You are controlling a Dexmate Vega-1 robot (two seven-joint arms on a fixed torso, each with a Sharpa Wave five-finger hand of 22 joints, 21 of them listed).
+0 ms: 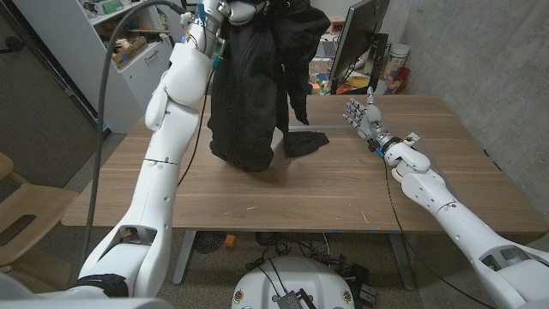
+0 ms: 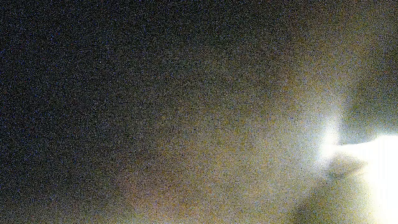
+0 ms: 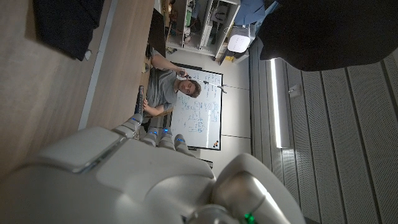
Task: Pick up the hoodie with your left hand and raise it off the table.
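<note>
Hoodie [image 1: 253, 94]: black, hanging bunched from the left robot hand [image 1: 230, 10] gripping its top, hem and sleeve trailing on the counter [image 1: 343, 197]; right robot hand [image 1: 364, 116] waiting wide, fingers spread.

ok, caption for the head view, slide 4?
Left hand holds the black hoodie high, its hem touching the table; right hand open.

Your left hand [image 1: 233, 10] is gripping the black hoodie [image 1: 257, 77] up at the top of the view, and the garment is hanging straight down below that hand. Its lower folds and one sleeve end are still touching the wooden table [image 1: 300, 193]. Your right hand [image 1: 364, 116] is hovering above the table with fingers spread and pointing forward, well apart from the hoodie, holding nothing.
</note>
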